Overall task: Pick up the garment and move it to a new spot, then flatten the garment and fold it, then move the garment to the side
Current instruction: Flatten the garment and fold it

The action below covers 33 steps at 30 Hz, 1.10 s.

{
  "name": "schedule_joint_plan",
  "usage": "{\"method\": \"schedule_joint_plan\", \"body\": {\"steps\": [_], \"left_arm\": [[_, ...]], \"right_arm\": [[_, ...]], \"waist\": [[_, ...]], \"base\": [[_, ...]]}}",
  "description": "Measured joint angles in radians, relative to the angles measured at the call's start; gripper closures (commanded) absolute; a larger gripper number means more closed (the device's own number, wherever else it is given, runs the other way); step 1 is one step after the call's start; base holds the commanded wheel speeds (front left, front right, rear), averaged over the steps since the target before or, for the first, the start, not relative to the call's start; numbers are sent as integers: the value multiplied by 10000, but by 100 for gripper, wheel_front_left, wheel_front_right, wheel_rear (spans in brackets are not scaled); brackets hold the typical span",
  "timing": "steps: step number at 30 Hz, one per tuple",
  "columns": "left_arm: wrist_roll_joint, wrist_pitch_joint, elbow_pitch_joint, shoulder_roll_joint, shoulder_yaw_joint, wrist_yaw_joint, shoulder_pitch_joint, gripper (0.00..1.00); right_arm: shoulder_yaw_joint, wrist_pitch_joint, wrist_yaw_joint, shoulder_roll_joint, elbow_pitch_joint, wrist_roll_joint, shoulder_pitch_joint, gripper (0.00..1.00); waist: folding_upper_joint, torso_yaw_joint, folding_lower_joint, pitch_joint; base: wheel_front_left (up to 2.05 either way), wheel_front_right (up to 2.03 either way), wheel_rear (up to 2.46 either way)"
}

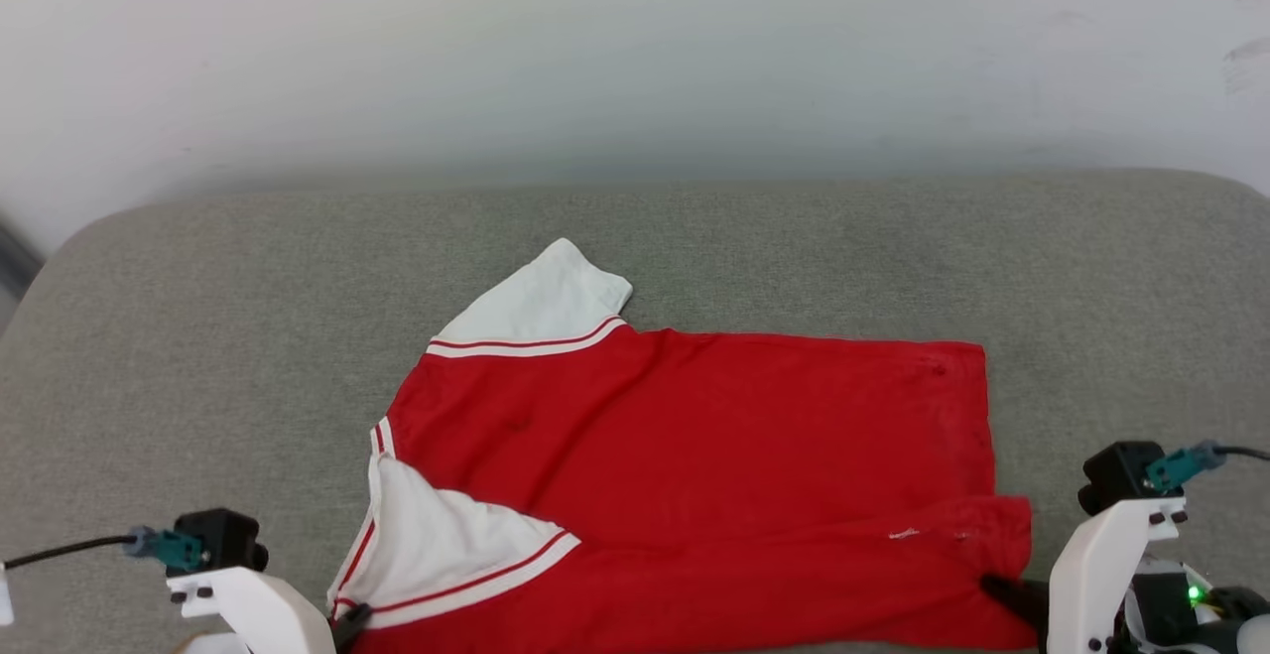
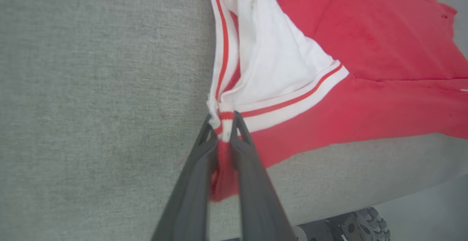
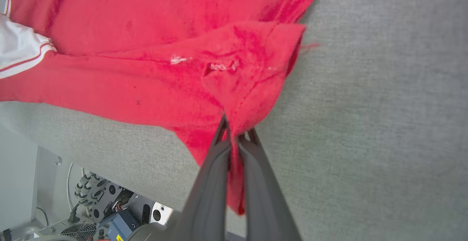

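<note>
Wrist views: left claw (image 2: 222, 119) pinches garment (image 1: 695, 436) trim (image 2: 292, 102); right claw (image 3: 237, 127), hem (image 3: 256, 98).

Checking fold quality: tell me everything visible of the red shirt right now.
The garment is a red, soft-looking jersey with white short sleeves trimmed in red-white stripes, plain side up. It lies nearly flat on the grey upholstered surface, neck end toward the robot's left, hem toward its right; the far sleeve sticks out, the near one lies over the body. The left gripper is shut on its near striped corner, the right gripper on its near hem corner.
</note>
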Motion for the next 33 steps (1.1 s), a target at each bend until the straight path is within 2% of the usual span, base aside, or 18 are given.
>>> {"method": "schedule_joint_plan", "body": {"steps": [1, 2, 3, 9, 20, 28, 33], "left_arm": [[-19, -17, 134, -79, -52, 13, 25, 94], [-73, -25, 276, -169, -77, 12, 43, 55], [-90, -115, 366, -270, -77, 0, 42, 0], [240, -890, 813, -477, 29, -44, -216, 0], [1250, -2987, 654, -819, 673, 330, -1513, 0], [2332, -4445, 748, -849, 727, 249, -3095, 0], [2600, -4702, 1202, -913, 702, 36, -4523, 0]], "right_arm": [[-54, 2, 0, 71, -13, -8, 107, 57], [-82, 2, -2, 153, 4, -6, 196, 0], [-56, -102, 0, 176, -6, -48, 291, 0], [-192, -1413, -2, 251, -253, -568, 449, 0], [-307, -4374, 0, 431, -1158, -1785, 111, 0], [-616, -6197, 0, 884, -1816, -2638, -682, 0], [-558, -6744, 0, 966, -2117, -2861, -1386, 0]], "waist": [[0, -12, 0, 14], [0, -21, 0, 38], [0, -25, 1, 63], [0, -114, 1, 63], [0, -549, 1, 25], [0, -877, 0, 769], [0, -1017, 0, 1651]], "base": [[0, 0, 0], [0, 0, 0], [0, 0, 0], [0, 0, 0], [0, 0, 0], [0, 0, 0], [0, 0, 0]]}}
